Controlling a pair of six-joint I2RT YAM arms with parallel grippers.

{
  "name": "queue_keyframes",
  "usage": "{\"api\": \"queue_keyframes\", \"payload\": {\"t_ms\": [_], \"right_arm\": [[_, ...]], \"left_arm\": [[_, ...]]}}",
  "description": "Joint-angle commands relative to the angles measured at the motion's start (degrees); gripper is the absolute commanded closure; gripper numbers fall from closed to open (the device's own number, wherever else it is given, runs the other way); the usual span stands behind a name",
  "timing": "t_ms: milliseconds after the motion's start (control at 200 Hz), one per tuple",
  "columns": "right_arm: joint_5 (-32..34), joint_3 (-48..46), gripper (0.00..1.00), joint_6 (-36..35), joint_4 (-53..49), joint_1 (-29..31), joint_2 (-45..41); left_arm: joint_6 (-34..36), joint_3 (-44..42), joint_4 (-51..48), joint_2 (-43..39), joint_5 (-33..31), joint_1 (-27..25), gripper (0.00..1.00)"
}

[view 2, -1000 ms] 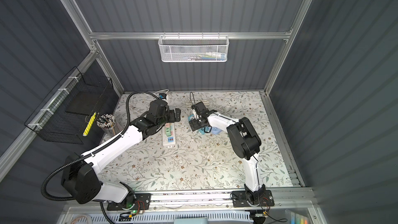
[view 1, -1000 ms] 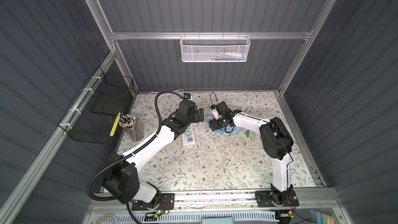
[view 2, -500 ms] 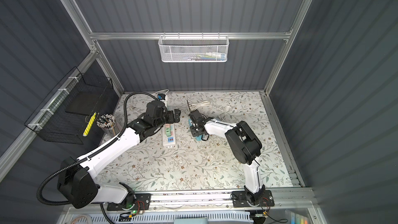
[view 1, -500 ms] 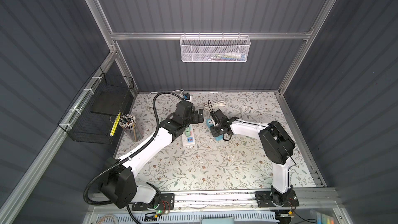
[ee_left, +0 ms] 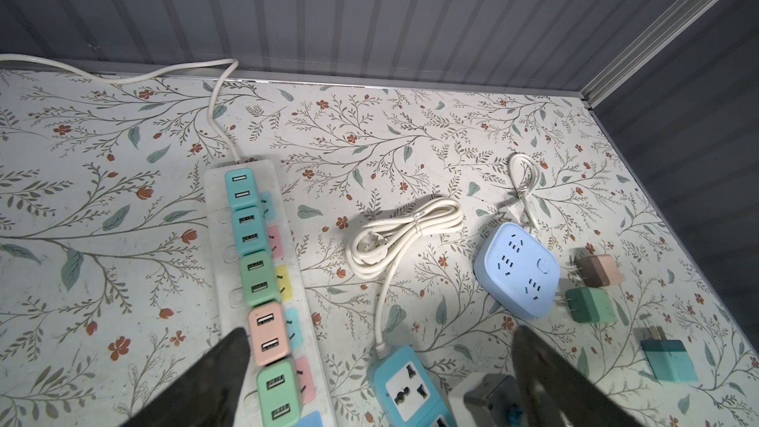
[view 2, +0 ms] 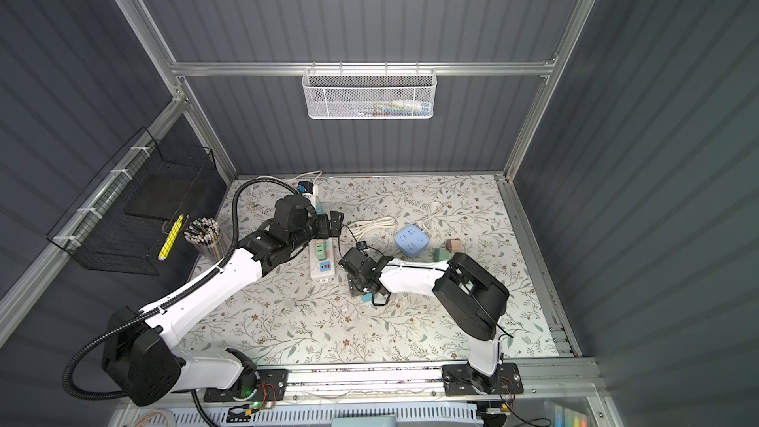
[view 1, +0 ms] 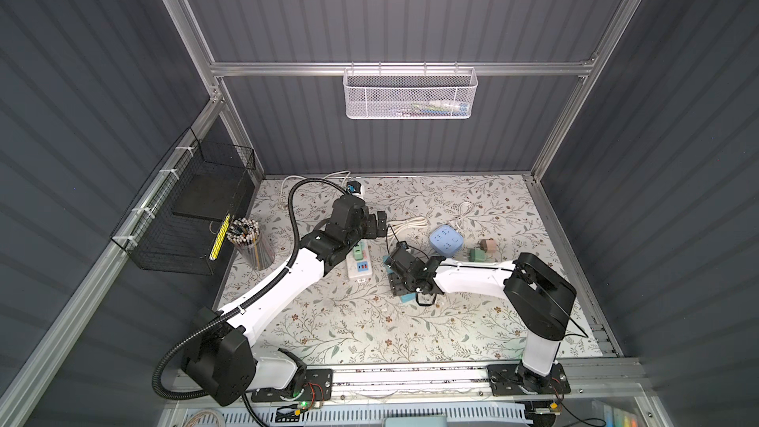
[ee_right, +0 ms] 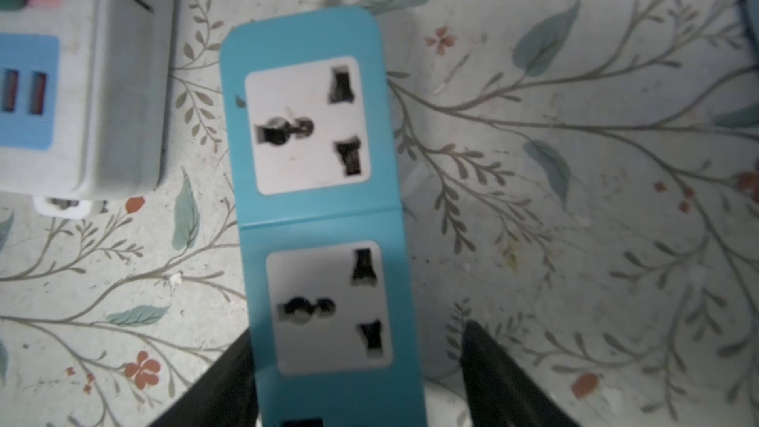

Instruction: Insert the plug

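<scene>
A teal power strip (ee_right: 312, 215) with white universal sockets lies on the floral mat, with its white cable coiled behind it (ee_left: 406, 232). My right gripper (ee_right: 357, 330) hangs low over it, open. One finger (ee_right: 230, 367) is against the strip's side and the other (ee_right: 493, 363) stands off it. In both top views this gripper (view 1: 398, 277) (view 2: 357, 277) covers most of the strip. Three loose plugs lie on the mat: pink-brown (ee_left: 599, 275), green (ee_left: 589, 306) and teal (ee_left: 667, 359). My left gripper (ee_left: 378, 330) (view 1: 376, 225) is wide open and empty above the mat.
A long white power strip (ee_left: 295, 264) (view 1: 359, 267) filled with pastel USB chargers lies left of the teal one. A light-blue cube socket (ee_left: 517, 269) (view 1: 447, 238) sits to the right. A pencil cup (view 1: 250, 240) and a wire rack (view 1: 185, 215) are at the left wall.
My right gripper has come toward the front edge, and the teal strip under it has shifted the same way, uncovering the cube socket. The left arm has hardly moved.
</scene>
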Motion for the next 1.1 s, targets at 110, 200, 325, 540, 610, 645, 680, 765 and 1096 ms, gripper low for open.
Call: {"api": "queue_keyframes", "payload": {"t_ms": [110,200,325,540,610,645,680,765,1096], "right_arm": [[8.68,-1.51,0.15,-0.71,-9.73,-1.48,-14.89],[7.84,-5.35,0.16,-4.37,-10.53,-8.76,-20.91],[0.21,-8.62,0.25,-9.03,-9.69,-24.28,-23.65],[-1.86,-3.19,0.4,-15.49,-12.67,-35.95,-14.08],[-3.57,-2.88,0.4,-16.45,-11.27,-37.83,-11.77],[-5.29,-2.49,0.39,-16.94,-10.91,-38.84,-10.53],[-6.73,-2.34,0.39,-17.32,-10.4,-39.77,-9.54],[-8.54,-1.85,0.38,-17.48,-9.97,-41.61,-8.1],[-12.39,-0.99,0.41,-19.11,-9.6,-43.9,-4.01]], "left_arm": [[-0.53,-0.63,1.06,-1.8,1.92,0.29,0.01],[-0.95,-0.67,1.37,-1.39,3.27,0.29,0.02],[-1.55,-0.38,1.4,-0.34,5.87,0.29,0.03],[-1.7,-0.43,1.74,0.36,7.66,0.29,0.05],[-1.88,-0.4,1.84,0.83,8.27,0.29,0.05],[-1.88,-0.31,1.73,1.07,8.39,0.29,0.05],[-1.88,-0.21,1.57,1.29,8.48,0.29,0.05],[-1.7,-0.11,1.43,1.41,8.49,0.28,0.06],[-1.39,-0.4,2.4,1.48,9.8,0.28,0.08]]}}
